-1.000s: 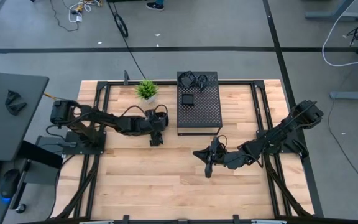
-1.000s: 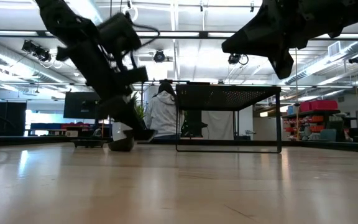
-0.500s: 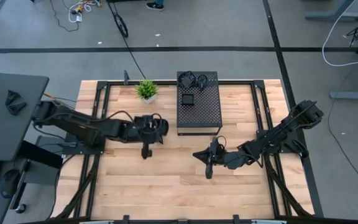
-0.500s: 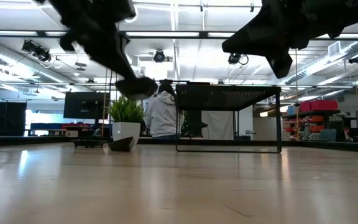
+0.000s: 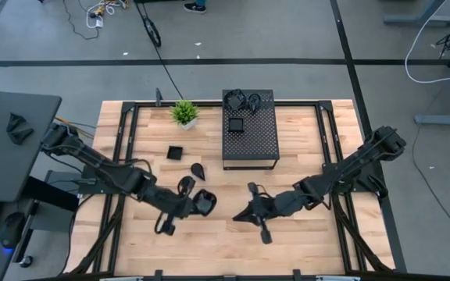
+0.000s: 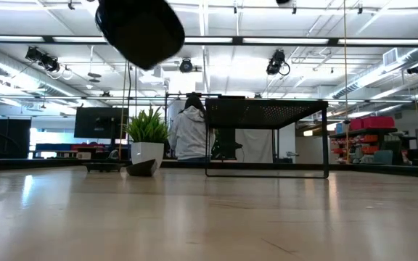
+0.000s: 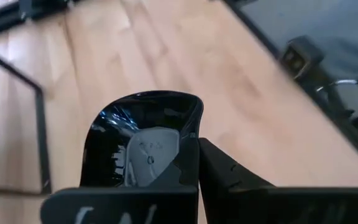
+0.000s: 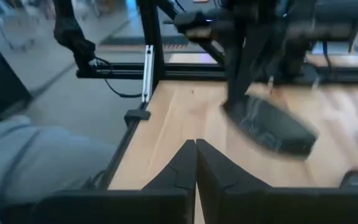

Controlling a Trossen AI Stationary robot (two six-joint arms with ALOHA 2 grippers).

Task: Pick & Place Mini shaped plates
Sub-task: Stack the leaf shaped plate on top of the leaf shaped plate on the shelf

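Since a second ago the left gripper (image 5: 165, 226) has swung from beside the box (image 5: 250, 139) toward the table's (image 5: 209, 250) near middle, leaving a square plate (image 5: 176, 152) and a teardrop plate (image 5: 197, 169) uncovered on the wood. Its fingers (image 7: 229, 177) pinch the rim of a glossy black plate (image 7: 143, 140), held above the table. The right gripper (image 5: 262, 232) has shifted nearer too; its fingers (image 8: 216, 171) are pressed together, holding nothing. More plates (image 5: 238, 100) lie on the box, beside the plant (image 5: 183, 112).
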